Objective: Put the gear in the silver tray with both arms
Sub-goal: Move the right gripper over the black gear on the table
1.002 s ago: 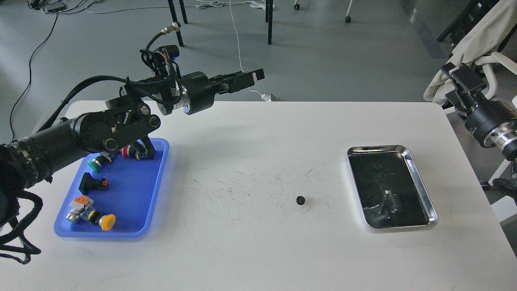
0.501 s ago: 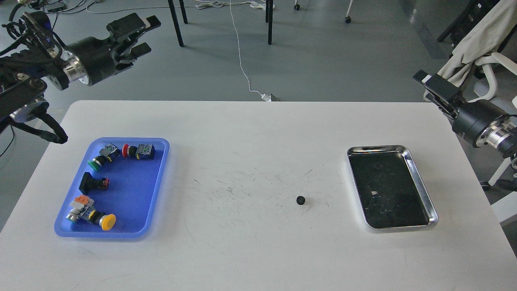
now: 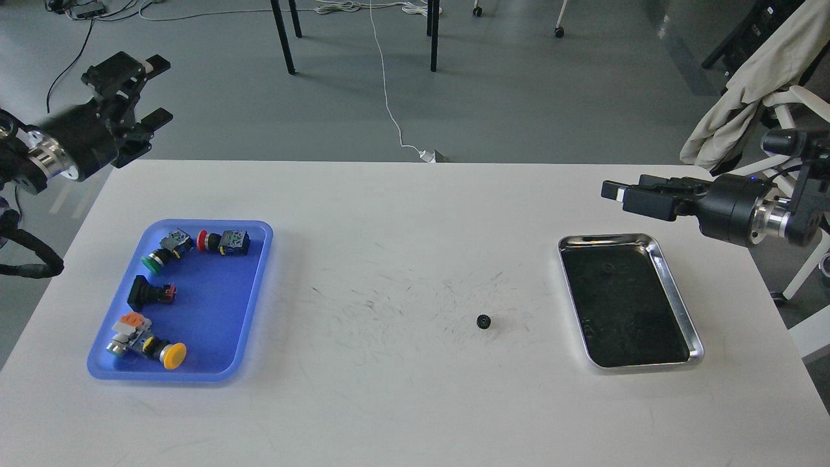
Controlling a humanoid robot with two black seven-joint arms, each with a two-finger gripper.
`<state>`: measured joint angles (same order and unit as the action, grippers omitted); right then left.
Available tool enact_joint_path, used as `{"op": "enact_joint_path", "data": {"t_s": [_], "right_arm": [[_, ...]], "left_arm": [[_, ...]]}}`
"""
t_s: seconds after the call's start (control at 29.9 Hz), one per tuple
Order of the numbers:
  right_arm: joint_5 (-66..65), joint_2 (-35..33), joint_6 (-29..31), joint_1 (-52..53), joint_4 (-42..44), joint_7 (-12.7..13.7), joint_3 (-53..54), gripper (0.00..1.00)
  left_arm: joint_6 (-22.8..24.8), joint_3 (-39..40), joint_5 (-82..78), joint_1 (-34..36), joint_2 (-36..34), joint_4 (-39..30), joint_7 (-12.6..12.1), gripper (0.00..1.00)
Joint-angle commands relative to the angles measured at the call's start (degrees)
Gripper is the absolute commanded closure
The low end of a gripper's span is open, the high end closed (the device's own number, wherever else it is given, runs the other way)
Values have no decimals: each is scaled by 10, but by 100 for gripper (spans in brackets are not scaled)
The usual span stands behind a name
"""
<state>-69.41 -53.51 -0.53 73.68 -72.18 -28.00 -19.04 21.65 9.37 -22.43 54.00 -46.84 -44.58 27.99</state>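
Note:
A small black gear [image 3: 483, 321] lies on the white table [image 3: 402, 402], right of centre and left of the silver tray. The silver tray [image 3: 609, 239] sits at the right, its dark mirror-like bottom holding nothing. My right gripper [image 3: 615, 193] points left, hovering just beyond the tray's far edge; its fingers stand wide apart and hold nothing. My left gripper [image 3: 159, 91] is open and empty, raised beyond the table's far left corner, far from the gear.
A blue plastic tray [image 3: 256, 272] with several push-button switches sits at the left. A chair draped with a beige cloth [image 3: 746, 71] stands off the right side. Table legs and cables lie on the floor behind.
My left arm has swung from over the table's far middle out to the far left. My right arm has come in from the right edge to above the silver tray's far end.

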Motion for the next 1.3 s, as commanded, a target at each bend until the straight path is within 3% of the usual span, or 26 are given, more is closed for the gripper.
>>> {"op": "enact_joint_path", "data": {"t_s": [0.0, 0.37, 0.7, 1.27], "right_arm": [[-57, 28, 20, 66, 0, 0, -62, 5], [-91, 208, 27, 218, -3, 0, -243, 7], [-106, 357, 26, 248, 2, 0, -325, 12], [-107, 517, 20, 223, 72, 0, -402, 12]], "left_arm": [[1, 0, 11, -4, -11, -1, 0, 1], [0, 9, 30, -14, -33, -5, 0, 1], [1, 9, 46, -25, -50, -6, 0, 1], [2, 9, 63, -33, -57, -6, 0, 1]]}}
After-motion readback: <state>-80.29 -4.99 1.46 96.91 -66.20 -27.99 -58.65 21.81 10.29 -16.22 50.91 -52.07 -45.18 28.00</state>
